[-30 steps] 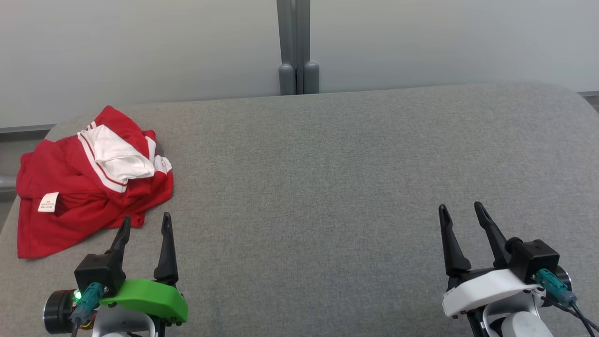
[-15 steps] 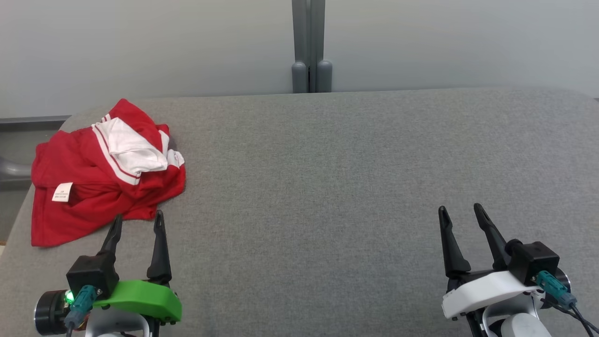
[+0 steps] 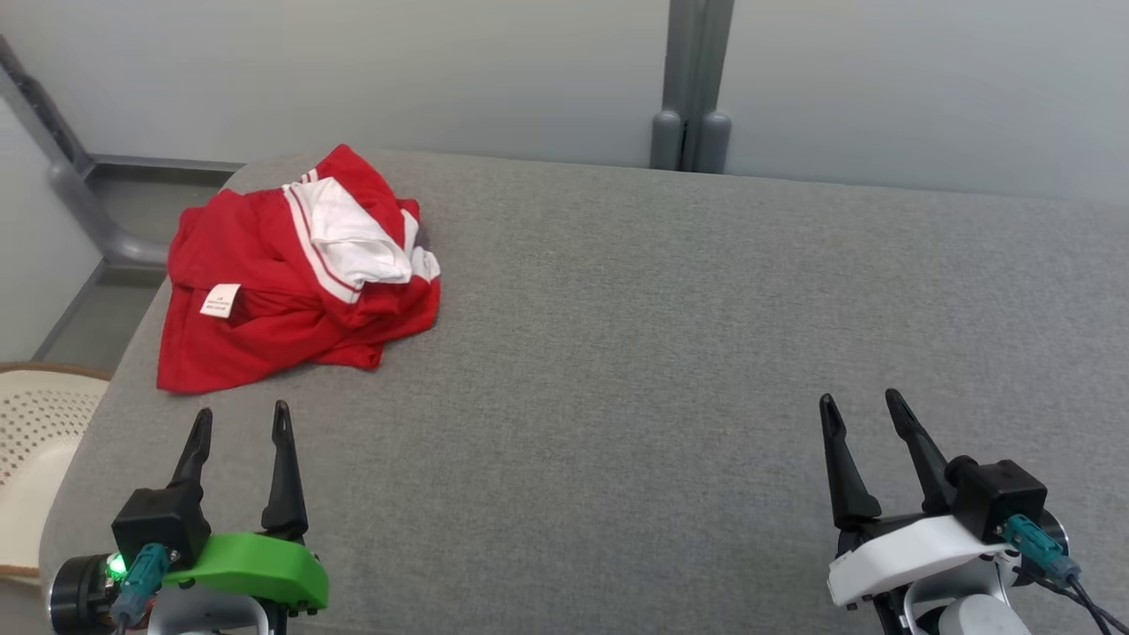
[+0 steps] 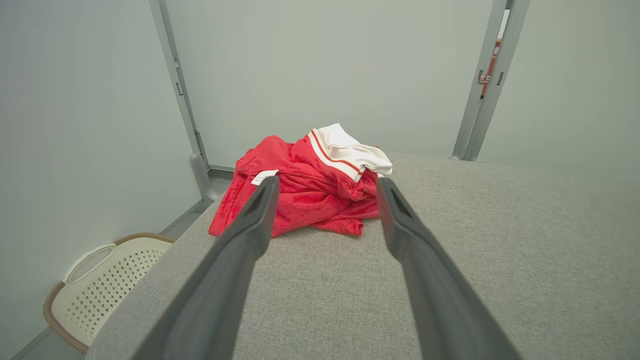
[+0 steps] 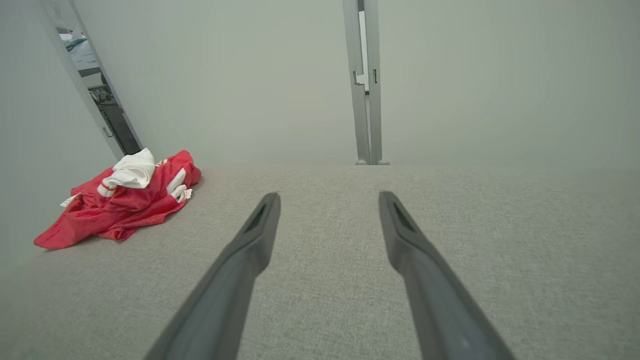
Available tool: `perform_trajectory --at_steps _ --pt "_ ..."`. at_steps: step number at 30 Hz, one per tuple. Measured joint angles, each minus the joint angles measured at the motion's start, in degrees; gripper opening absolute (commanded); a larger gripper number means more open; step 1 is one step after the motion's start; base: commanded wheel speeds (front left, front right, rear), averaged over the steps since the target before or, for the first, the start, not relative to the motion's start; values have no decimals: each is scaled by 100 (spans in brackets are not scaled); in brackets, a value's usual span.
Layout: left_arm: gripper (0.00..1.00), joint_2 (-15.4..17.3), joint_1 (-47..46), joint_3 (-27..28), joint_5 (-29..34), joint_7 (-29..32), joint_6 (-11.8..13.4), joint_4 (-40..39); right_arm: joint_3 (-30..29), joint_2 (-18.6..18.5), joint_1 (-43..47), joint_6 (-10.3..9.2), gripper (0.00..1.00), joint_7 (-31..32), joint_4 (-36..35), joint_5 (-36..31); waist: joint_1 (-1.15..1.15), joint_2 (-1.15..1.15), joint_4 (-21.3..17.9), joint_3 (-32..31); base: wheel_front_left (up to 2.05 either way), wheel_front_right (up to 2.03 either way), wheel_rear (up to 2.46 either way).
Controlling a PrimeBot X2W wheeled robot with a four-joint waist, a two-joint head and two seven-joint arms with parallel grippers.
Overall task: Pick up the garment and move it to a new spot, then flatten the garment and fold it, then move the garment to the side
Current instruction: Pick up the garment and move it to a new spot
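1. A pale perforated basket (image 3: 40, 419) sits on the floor off the counter's left end.
2. The garment (image 3: 291, 273), red with white trim, lies crumpled at the far left corner of the grey counter (image 3: 661, 353), with a white label showing.
3. The left pincer (image 3: 242, 411) hovers just on the near side of it, fingers spread, clear of the cloth.
4. The right pincer (image 3: 860, 399) hangs well apart over the near right of the counter, also spread and empty.
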Motion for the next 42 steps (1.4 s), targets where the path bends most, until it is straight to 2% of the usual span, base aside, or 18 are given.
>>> perform_trajectory --at_steps 23,34,42 --pt "100 127 39 69 -153 -148 101 98 200 2 -87 0 100 -24 145 37 0 0 1603 91 0 0 0" --pt "100 112 82 40 -264 -142 123 155 216 1 -132 0 100 -55 268 44 0 0 1621 79 0 0 0" --pt "100 243 -505 105 -419 -204 -18 404 134 3 -219 0 100 32 118 -142 0 0 1337 202 0 0 0"
